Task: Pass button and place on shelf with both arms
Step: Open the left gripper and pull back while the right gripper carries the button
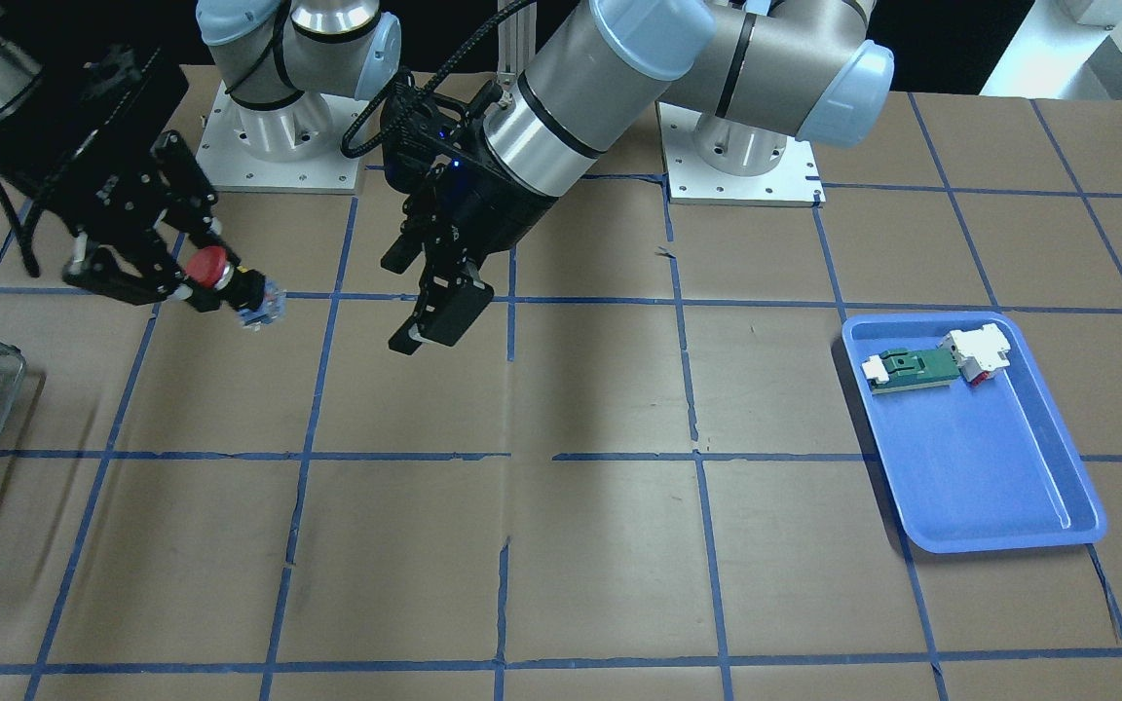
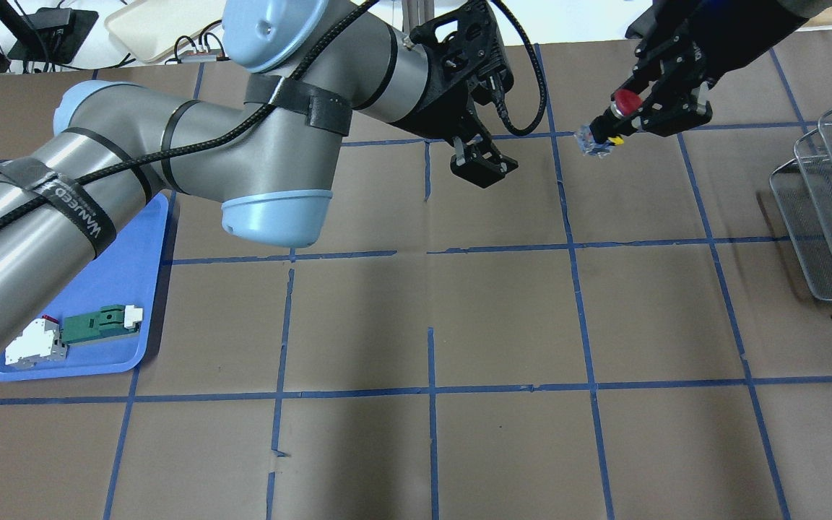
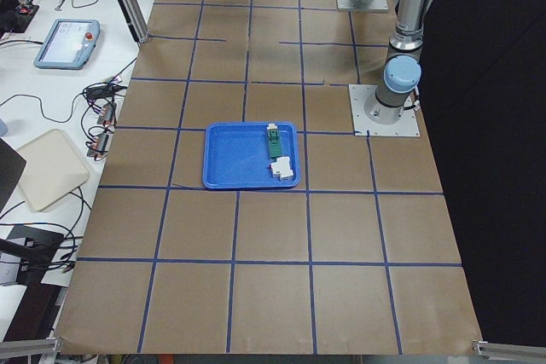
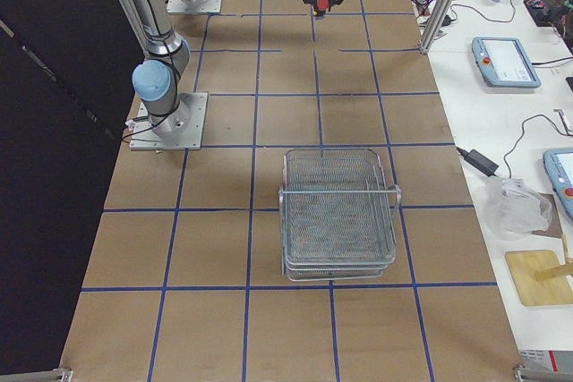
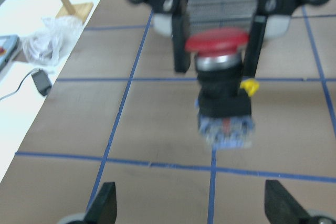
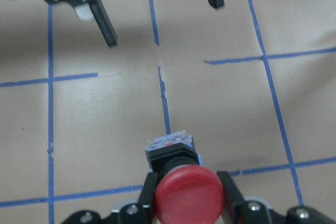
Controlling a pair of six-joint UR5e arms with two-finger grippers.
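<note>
My right gripper (image 1: 196, 268) is shut on the button (image 1: 220, 273) and holds it in the air over the table. The jaws clamp just under its red head, and the clear end block points toward my left gripper. In the overhead view the button (image 2: 612, 115) sits at the right gripper (image 2: 636, 108). My left gripper (image 1: 425, 292) is open and empty, a short gap away, facing the button (image 5: 220, 85). The right wrist view shows the button (image 6: 186, 192) up close. The wire shelf (image 2: 828, 209) stands on the table's right side, apart from both grippers.
A blue tray (image 1: 980, 467) holds a green-and-white flat part (image 1: 916, 368) on my left side, under the left arm in the overhead view (image 2: 123, 282). Brown paper with blue tape lines covers the table. Desks with tablets and cables lie beyond the far edge.
</note>
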